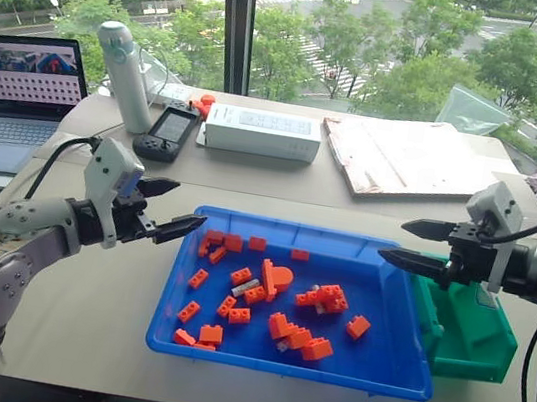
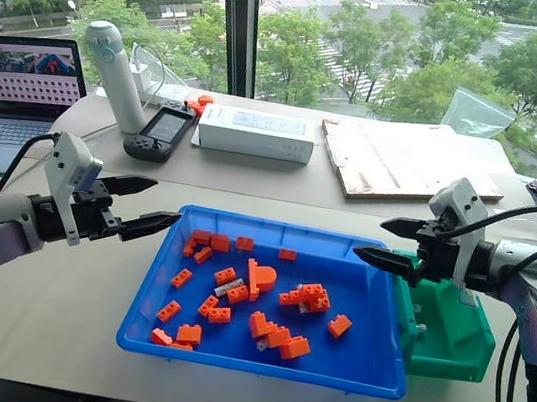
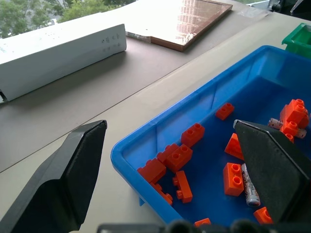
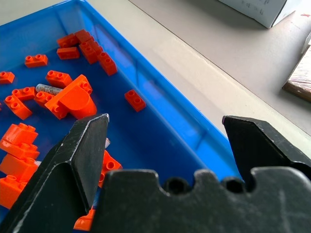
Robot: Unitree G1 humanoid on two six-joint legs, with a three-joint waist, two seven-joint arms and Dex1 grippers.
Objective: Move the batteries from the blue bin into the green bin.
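Note:
The blue bin (image 1: 386, 330) lies mid-table, scattered with orange bricks (image 1: 299, 335). One silver battery (image 1: 245, 286) rests among the bricks left of centre, and it is the battery (image 3: 250, 187) beside my finger in the left wrist view. A second battery (image 3: 275, 124) lies against a brick cluster. The green bin (image 1: 470, 337) touches the blue bin's right wall. My left gripper (image 1: 187, 206) hovers open off the bin's left rear corner. Above the bin's right rear corner my right gripper (image 1: 394, 240) also hangs open. Both are empty.
Behind the bins are a white box (image 1: 262, 132), a black handheld device (image 1: 165, 133), a white bottle (image 1: 126, 74) and a flat board (image 1: 407, 156). A laptop (image 1: 23, 84) stands at the far left. A window runs along the back.

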